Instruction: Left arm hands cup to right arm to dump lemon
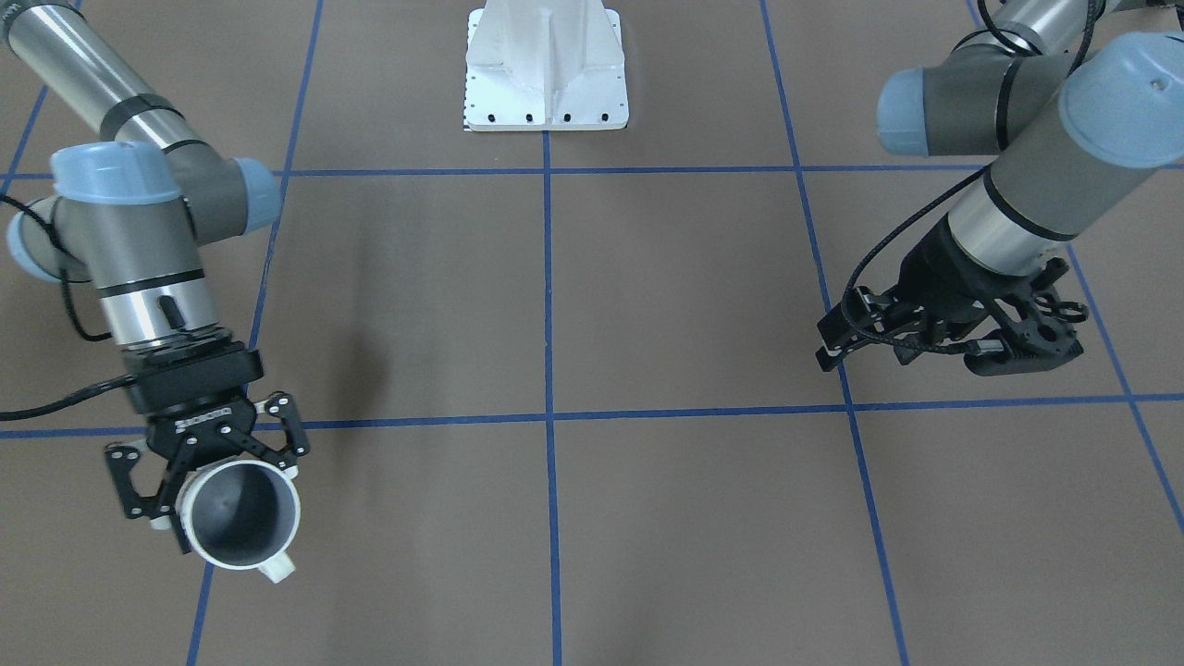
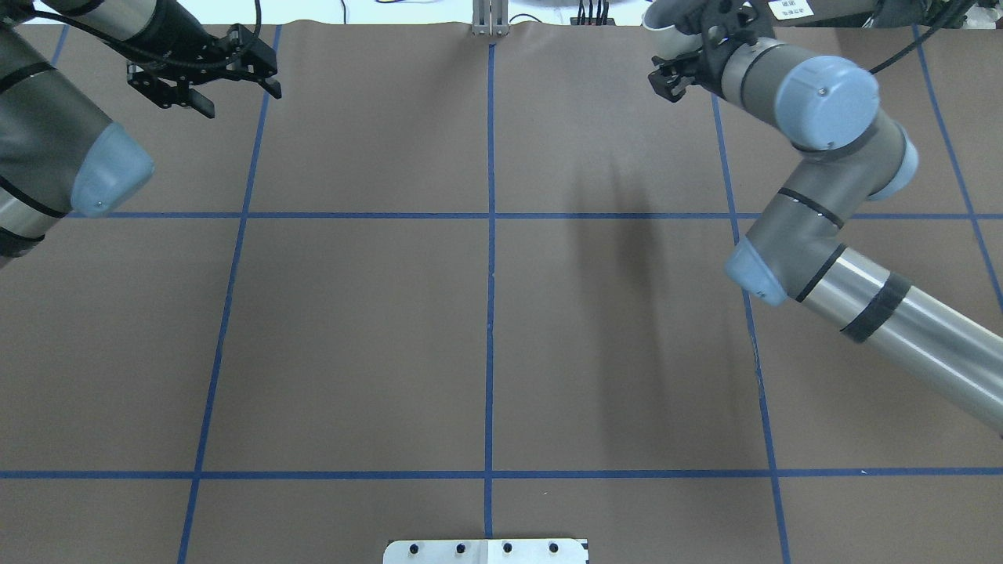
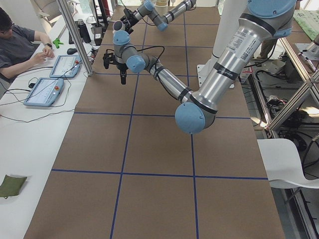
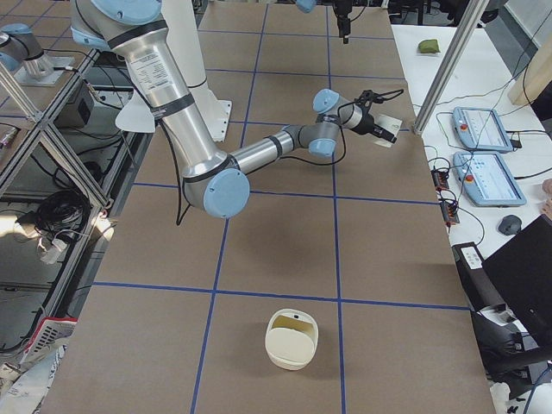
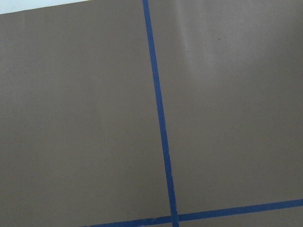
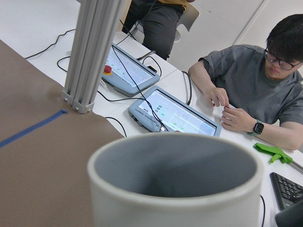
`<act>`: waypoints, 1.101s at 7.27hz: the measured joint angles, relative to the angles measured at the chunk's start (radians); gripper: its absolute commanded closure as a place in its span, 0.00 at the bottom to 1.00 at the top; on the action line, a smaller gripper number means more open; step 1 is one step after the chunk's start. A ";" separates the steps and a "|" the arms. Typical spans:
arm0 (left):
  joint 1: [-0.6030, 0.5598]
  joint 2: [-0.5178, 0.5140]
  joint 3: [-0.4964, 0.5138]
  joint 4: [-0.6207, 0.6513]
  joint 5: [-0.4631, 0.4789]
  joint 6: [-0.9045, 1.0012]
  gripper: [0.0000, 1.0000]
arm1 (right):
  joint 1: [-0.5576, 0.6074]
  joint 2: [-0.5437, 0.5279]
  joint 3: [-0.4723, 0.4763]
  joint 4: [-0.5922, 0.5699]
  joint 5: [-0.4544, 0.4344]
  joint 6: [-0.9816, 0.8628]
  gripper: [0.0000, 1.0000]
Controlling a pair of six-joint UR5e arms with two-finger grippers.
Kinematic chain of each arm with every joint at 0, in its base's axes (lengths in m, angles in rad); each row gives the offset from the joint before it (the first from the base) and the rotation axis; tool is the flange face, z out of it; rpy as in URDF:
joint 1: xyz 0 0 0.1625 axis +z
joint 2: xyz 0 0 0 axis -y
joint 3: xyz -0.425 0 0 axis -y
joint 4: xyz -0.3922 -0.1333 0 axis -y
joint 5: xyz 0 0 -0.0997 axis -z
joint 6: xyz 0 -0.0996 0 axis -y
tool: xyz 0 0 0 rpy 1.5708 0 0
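My right gripper (image 1: 215,481) is shut on the white cup (image 1: 242,513) and holds it above the table, tipped so that its grey mouth faces away from me. The handle points toward the table's far edge. The cup also shows in the overhead view (image 2: 664,35), in the exterior right view (image 4: 385,138) and close up in the right wrist view (image 6: 175,184). Its inside looks empty. The lemon shows in no view. My left gripper (image 1: 911,356) is open and empty, far from the cup, above the brown table; it also shows in the overhead view (image 2: 235,95).
The table (image 2: 486,313) is covered in brown paper with blue tape lines. A cream rounded container (image 4: 291,339) stands on the table at my right end. A white mounting base (image 1: 546,69) sits by my base. Operators and tablets (image 6: 173,116) are beyond the far edge.
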State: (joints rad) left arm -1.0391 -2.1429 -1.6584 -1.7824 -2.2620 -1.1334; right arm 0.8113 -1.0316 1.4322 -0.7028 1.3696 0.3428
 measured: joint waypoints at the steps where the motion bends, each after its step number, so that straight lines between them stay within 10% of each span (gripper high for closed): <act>1: 0.016 -0.022 0.001 -0.037 -0.004 -0.095 0.00 | -0.077 0.037 0.001 -0.031 -0.111 0.011 0.96; 8: 0.048 -0.168 0.018 -0.067 -0.117 -0.400 0.02 | -0.429 0.133 0.066 -0.070 -0.620 0.056 0.94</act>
State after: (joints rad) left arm -0.9912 -2.3107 -1.6400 -1.8490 -2.3788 -1.5333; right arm 0.3819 -0.8983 1.4980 -0.7728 0.7494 0.3986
